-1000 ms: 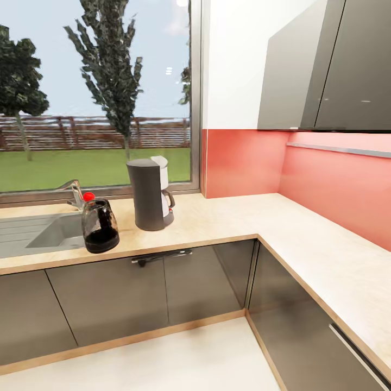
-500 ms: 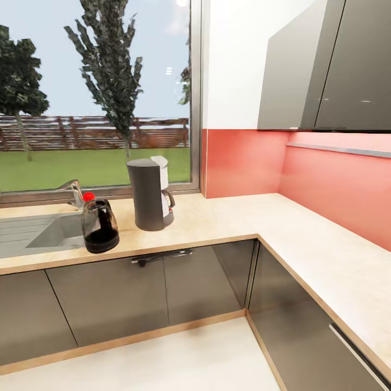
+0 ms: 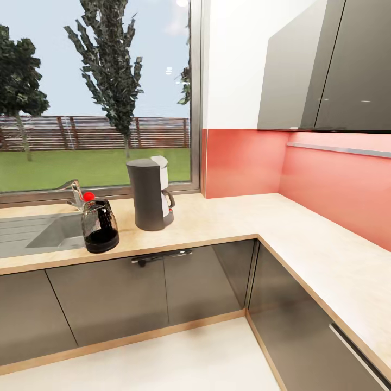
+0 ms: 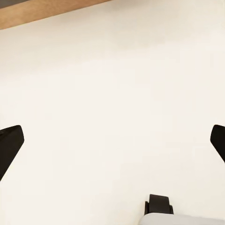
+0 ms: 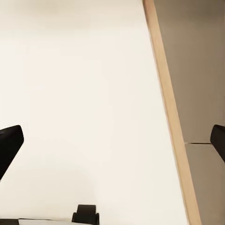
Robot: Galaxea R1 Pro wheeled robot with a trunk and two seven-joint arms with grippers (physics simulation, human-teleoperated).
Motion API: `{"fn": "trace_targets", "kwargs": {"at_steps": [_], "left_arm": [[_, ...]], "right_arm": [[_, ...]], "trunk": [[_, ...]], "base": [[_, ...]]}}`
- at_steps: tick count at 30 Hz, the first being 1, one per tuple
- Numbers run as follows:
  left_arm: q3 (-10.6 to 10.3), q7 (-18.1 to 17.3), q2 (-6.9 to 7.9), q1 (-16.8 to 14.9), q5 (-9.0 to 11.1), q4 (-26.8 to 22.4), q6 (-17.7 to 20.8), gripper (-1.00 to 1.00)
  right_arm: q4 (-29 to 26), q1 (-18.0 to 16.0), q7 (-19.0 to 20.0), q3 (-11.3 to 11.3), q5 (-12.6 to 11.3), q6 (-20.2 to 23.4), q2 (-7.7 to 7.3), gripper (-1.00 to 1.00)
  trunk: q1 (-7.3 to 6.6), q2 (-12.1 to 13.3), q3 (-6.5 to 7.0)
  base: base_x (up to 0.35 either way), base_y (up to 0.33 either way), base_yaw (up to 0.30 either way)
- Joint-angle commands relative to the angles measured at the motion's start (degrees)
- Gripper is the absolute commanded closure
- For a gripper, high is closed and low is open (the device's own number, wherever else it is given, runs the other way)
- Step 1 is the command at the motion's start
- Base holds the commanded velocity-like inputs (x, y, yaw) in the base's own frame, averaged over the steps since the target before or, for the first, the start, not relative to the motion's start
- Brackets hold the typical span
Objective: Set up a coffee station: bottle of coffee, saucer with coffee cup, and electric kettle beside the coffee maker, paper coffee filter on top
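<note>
The dark grey and white coffee maker (image 3: 150, 194) stands on the wooden countertop (image 3: 228, 216) below the window. To its left, near the counter's front edge, sits the bottle of coffee (image 3: 99, 224), a dark glass jar with a red cap. In the left wrist view my left gripper (image 4: 112, 145) is open, its black fingertips (image 4: 9, 145) wide apart over pale floor with nothing between them. The right wrist view has my right gripper (image 5: 112, 145) open too, over the floor beside a cabinet's wooden plinth (image 5: 168, 112). The filter, saucer, cup and kettle are out of view.
A steel sink (image 3: 32, 233) with a tap (image 3: 73, 193) lies left of the bottle. The counter turns a corner and runs along the red wall (image 3: 336, 190) on the right. Grey base cabinets (image 3: 136, 293) stand below, and wall cabinets (image 3: 326, 65) hang at the upper right.
</note>
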Motion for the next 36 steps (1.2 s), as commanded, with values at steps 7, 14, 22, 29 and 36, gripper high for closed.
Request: {"fn": "trace_targets", "kwargs": {"at_steps": [7,14,22,29,36], "left_arm": [[0.33,0.23,0.0,-0.06,-0.59,0.1,-0.22,-1.0],[0.33,0.21,0.0,-0.06,-0.58,0.1,-0.22,-1.0],[0.33,0.24,0.0,-0.06,-0.58,0.1,-0.22,-1.0],[0.35,0.19,0.0,-0.06,-0.56,0.1,-0.22,-1.0],[0.34,0.16,0.01,-0.06,-0.57,0.1,-0.22,-1.0]], "right_arm": [[0.11,-0.04,0.05,0.04,0.46,-0.18,0.05,-1.0],[0.13,-0.04,0.04,0.04,0.48,-0.18,0.06,-1.0],[0.17,-0.04,-0.01,0.04,0.49,-0.18,0.07,-1.0],[0.21,-0.04,-0.03,0.04,0.49,-0.19,0.07,-1.0],[0.22,-0.04,-0.03,0.04,0.49,-0.19,0.07,-1.0]], "trunk": [[0.0,-0.05,-0.07],[0.0,-0.05,-0.07],[0.0,-0.05,-0.07],[0.0,-0.05,-0.07],[0.0,-0.05,-0.07]], "base": [[0.0,0.0,0.0],[0.0,0.0,0.001],[0.0,0.0,0.093],[0.0,0.0,0.226],[0.0,0.0,0.261]]}}
